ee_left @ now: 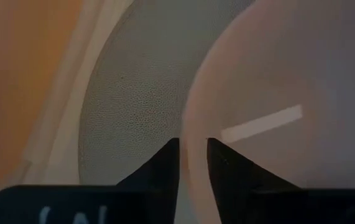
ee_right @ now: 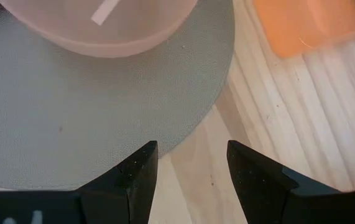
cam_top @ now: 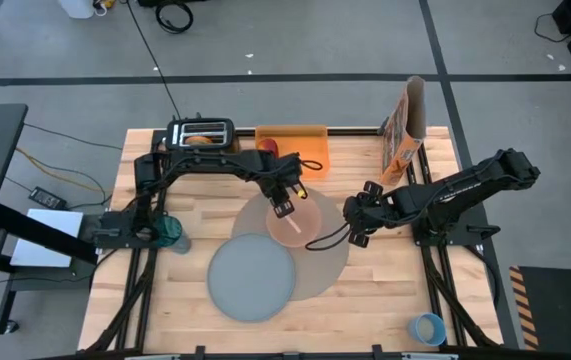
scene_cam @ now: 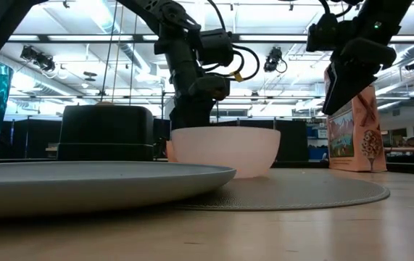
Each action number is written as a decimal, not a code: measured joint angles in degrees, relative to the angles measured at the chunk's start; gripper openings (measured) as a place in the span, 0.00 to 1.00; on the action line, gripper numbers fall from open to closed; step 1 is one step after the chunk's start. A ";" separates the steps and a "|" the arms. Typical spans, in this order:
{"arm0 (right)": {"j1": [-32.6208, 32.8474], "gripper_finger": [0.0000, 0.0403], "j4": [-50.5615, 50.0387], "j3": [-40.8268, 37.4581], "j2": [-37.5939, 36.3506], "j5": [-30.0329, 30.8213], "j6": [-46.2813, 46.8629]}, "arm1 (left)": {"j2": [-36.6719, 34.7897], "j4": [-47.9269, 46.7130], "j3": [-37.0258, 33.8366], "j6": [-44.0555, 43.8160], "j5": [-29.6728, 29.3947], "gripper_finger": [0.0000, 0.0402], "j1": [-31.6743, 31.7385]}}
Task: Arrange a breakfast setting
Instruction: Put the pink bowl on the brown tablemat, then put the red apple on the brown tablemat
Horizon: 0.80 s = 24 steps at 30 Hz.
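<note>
The pale pink bowl (cam_top: 302,224) sits on the large round taupe mat (cam_top: 327,268); it also shows in the low view (scene_cam: 226,151). The grey plate (cam_top: 252,278) lies on the mat's near left part. My left gripper (cam_top: 283,206) is opening around the bowl's rim. My right gripper (cam_top: 357,222) hangs open and empty over the mat's right edge (ee_right: 214,106). The red apple (cam_top: 268,148) lies on the orange tray (cam_top: 300,140). The bagel (cam_top: 201,139) sits in the toaster (cam_top: 201,131). The small blue cup (cam_top: 427,327) stands near right. The spoon lies in the bowl. My left gripper straddles the bowl's rim (ee_left: 193,146) on its far left side, one finger (ee_left: 227,168) inside the bowl and one finger (ee_left: 161,165) outside. The fingers come from above, pointing down. The bowl stands upright with its base on the mat (scene_cam: 294,192).
A cereal box (cam_top: 405,125) stands at the far right. A teal glass (cam_top: 171,232) stands at the left, near my left arm's base. The table's near right part is bare wood (cam_top: 385,300).
</note>
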 joint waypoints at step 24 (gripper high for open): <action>3.75 0.49 -14.00 13.28 -0.02 8.99 15.16 | -26.32 3.37 -8.85 8.69 -2.50 0.30 -14.85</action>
